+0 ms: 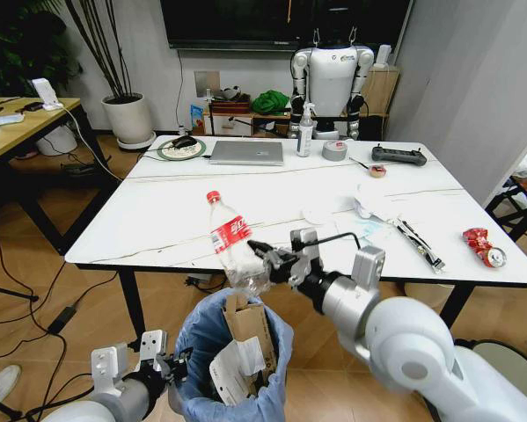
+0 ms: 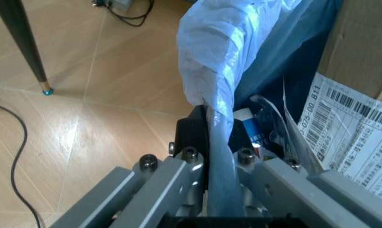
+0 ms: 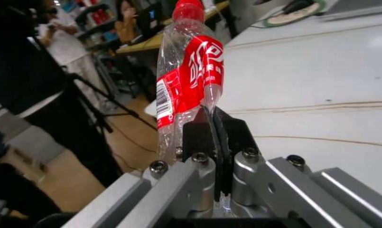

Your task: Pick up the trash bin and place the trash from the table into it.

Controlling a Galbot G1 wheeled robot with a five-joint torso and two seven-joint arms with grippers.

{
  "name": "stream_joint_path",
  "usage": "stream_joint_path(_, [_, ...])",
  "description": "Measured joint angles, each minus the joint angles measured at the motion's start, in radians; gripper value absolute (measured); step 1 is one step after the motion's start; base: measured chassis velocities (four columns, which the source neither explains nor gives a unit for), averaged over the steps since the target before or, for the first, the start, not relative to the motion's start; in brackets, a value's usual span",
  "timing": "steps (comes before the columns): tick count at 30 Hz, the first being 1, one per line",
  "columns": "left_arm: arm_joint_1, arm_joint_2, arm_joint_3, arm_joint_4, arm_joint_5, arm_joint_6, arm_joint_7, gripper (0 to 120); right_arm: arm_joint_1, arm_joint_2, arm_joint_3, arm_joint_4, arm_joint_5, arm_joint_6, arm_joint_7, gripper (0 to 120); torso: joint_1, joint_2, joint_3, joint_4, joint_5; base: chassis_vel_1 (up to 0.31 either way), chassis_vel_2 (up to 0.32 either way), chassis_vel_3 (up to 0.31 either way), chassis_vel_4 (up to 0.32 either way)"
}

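Right gripper pinching crushed, red-labelled clear bottle at frame centre, left gripper jaws clamping blue-lined trash bin rim, lower left.

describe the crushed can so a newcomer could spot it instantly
Start at the white marble-look table and go to its right-hand near corner. The crushed can lies there alone, red and silver, beyond the long wrapper; nothing else on that corner is red.

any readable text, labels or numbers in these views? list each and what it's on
"075-00 B11", partly cut off: white barcode label on the brown cardboard box in the blue-lined trash bin.
White script on the crushed clear bottle's red label: not legible.
Crushed red can: print too small to read.
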Motion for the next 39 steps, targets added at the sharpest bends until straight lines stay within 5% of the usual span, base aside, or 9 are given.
stream_joint_path(12, [-0.017, 0.017, -0.013, 0.000, -0.068, 0.000, -0.056, 0, -0.210, -0.029, -0.027, -0.026, -0.345, 0.096, -0.284, 0, 0.000, 0.000, 0.000, -0.0003, 0.0000, 0.000, 0.000, 0.000, 0.000])
stream_joint_path(23, [-0.024, 0.027, -0.020, 0.000, -0.083, 0.000, -0.066, 0, -0.288, -0.021, -0.025, -0.073, -0.511, 0.158, -0.373, 0, 0.000, 0.000, 0.000, -0.0003, 0.0000, 0.000, 0.000, 0.000, 0.000])
stream_joint_path(39, [-0.026, 0.031, -0.021, 0.000, -0.090, 0.000, -0.067, 0, -0.287, -0.013, -0.007, -0.084, -0.566, 0.184, -0.407, 54, 0.000, 0.000, 0.000, -0.0003, 0.0000, 0.000, 0.000, 0.000, 0.000])
